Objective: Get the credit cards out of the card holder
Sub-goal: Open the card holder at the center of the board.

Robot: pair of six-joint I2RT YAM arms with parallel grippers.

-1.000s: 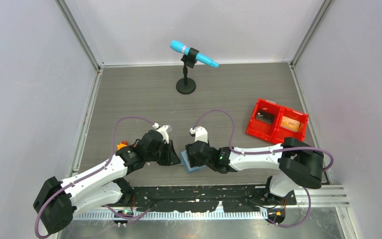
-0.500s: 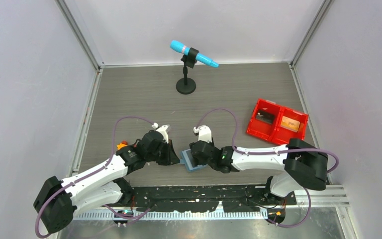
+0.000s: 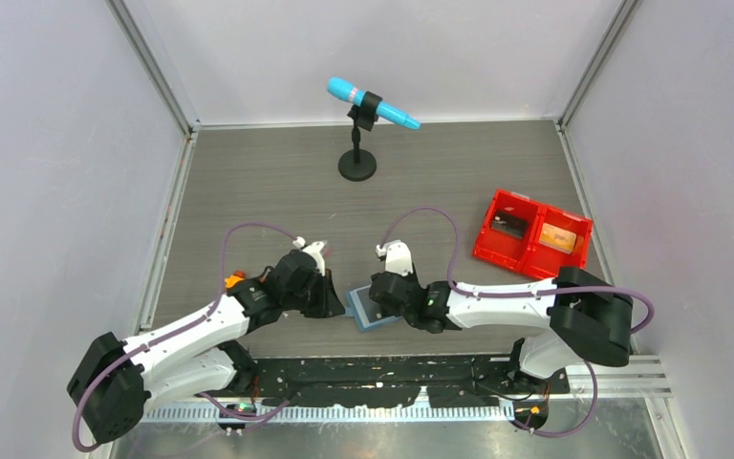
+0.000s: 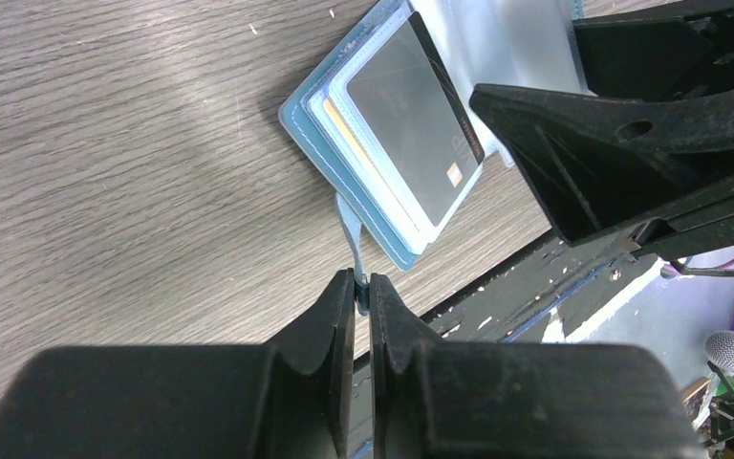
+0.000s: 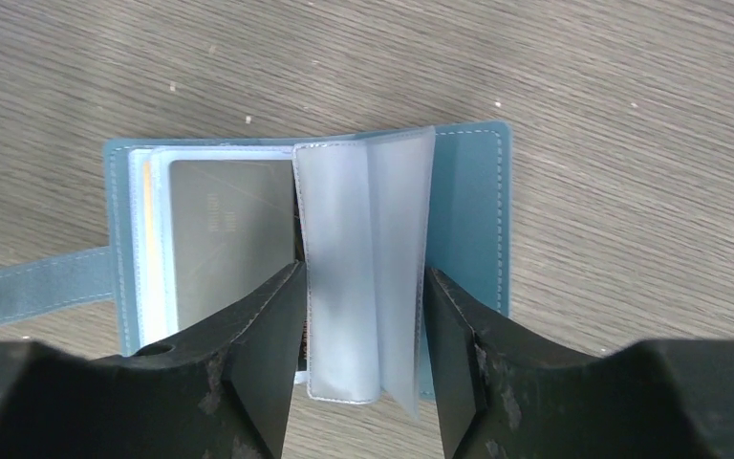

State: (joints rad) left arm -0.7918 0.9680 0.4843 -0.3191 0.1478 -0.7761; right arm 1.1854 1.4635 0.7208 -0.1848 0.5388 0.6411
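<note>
The teal-blue card holder [image 3: 364, 311] lies open on the table near the front edge, between my two grippers. My left gripper [image 4: 363, 287] is shut on its thin closure strap [image 4: 348, 229]. In the right wrist view the holder [image 5: 468, 210] shows a dark grey card [image 5: 229, 229] in its left pocket. The orange-gold edge of another card [image 5: 147, 239] shows behind it. My right gripper [image 5: 363, 275] is open, its fingers on either side of the upright clear plastic sleeves [image 5: 363, 239]. The dark card also shows in the left wrist view [image 4: 420, 124].
A red two-compartment bin [image 3: 532, 232] stands at the right with items inside. A blue microphone on a black stand [image 3: 357, 115] is at the back centre. A small orange object [image 3: 236, 279] lies by the left arm. The table's front edge is just below the holder.
My right gripper has shifted a little to the right, uncovering more of the card holder. The left gripper has stayed shut on the strap, almost still.
</note>
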